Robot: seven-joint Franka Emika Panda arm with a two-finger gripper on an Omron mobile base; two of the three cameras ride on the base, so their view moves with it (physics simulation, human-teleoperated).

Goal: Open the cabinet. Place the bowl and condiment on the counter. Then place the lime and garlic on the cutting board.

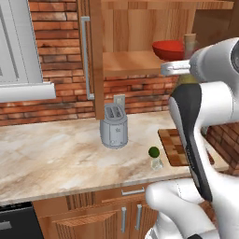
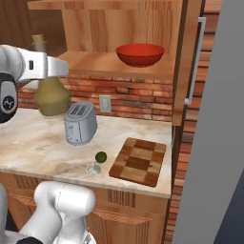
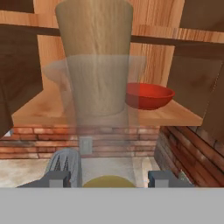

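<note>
At the hand view's bottom, the gripper (image 3: 108,179) has its fingers pinching the condiment (image 2: 51,95) upright between them (cork uppermost), hanging above the counter (image 2: 38,143); the bowl (image 2: 140,54) sits farther back, right of centre.

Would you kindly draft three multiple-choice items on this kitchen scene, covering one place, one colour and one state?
1. Where is the bowl?
A. on the cabinet shelf
B. on the cutting board
C. beside the toaster

2. What colour is the bowl?
A. blue
B. red
C. white

3. How do the cabinet doors stand?
A. closed
B. removed
C. open

Answers:
1 A: it rests on the wooden shelf, above the counter.
2 B: it is glossy red in every view.
3 C: the shelves are exposed, and both doors are swung outward.
</note>
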